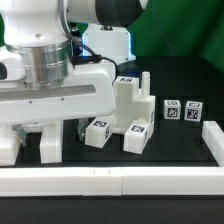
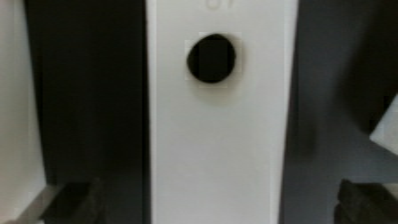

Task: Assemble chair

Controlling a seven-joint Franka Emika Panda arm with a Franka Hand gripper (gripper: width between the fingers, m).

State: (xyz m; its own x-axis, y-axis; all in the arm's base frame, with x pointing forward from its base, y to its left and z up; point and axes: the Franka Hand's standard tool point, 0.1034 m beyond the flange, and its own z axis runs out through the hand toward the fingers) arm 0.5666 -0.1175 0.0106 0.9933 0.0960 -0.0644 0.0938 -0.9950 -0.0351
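As the wrist view has it, a long white slab [image 2: 214, 140] of the chair runs the full height of the picture, with a dark oval hole [image 2: 214, 57] near one end. It lies over the black bench [image 2: 89, 100]. The gripper [image 2: 214, 205] straddles the slab. Its dark fingers [image 2: 89, 203] show blurred on either side, clear of the slab's long edges. Another white part [image 2: 11, 100] shows at the picture's edge.

In the exterior view the arm [image 1: 30, 25] fills the exterior view's left. Its silver wrist joint [image 1: 42, 62] stands upright, and the gripper's broad white body below it lies level, low over the bench. White shapes [image 1: 45, 140] under that body reach down to the bench; fingers and chair parts cannot be told apart there. Just beside the body, toward the exterior view's right, stands a stepped block [image 1: 132, 100] with a tag on top. In front of it sit a first small block [image 1: 97, 131] and a second small block [image 1: 137, 137], both tagged and near each other. Farther toward the exterior view's right the marker board [image 1: 182, 110] lies flat, two tags showing. A long white rail [image 1: 110, 182] runs along the front.
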